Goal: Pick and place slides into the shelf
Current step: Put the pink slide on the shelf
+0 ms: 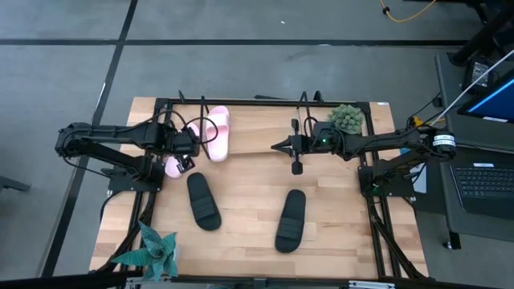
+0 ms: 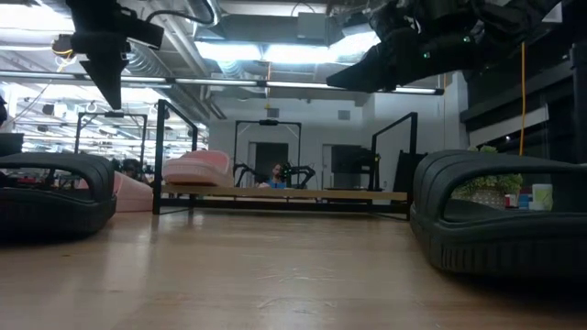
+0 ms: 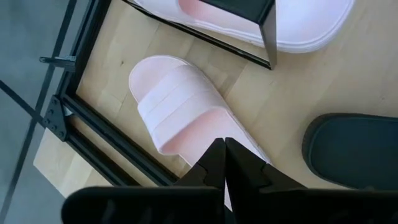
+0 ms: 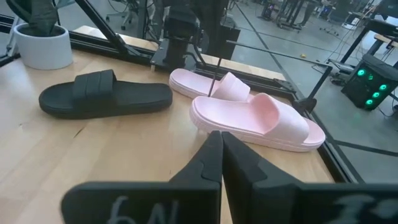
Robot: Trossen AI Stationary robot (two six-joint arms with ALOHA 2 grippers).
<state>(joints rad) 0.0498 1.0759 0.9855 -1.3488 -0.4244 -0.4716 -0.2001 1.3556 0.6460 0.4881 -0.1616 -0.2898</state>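
A light wooden counter [image 1: 337,193] stands on grey floor. One pink slide [image 1: 218,132] lies on the shelf [image 1: 265,128] at the far edge, its length running front to back. Another pink slide [image 3: 186,118] lies below the left gripper [image 3: 224,163], whose fingers are pressed together. Two black slides [image 1: 203,201] [image 1: 290,220] lie mid-counter, well apart. The right gripper [image 1: 277,147] hovers over open counter, fingers pressed together.

On the desk [image 1: 337,241], 1 slide [image 1: 218,132] lies on the shelf [image 1: 265,102] at the back left. A 2nd slide [image 1: 173,167] sits just to the left of it, under the left hand [image 1: 183,152]. 2 more slides [image 1: 203,201] [image 1: 291,219] lie mid-desk, side by side.
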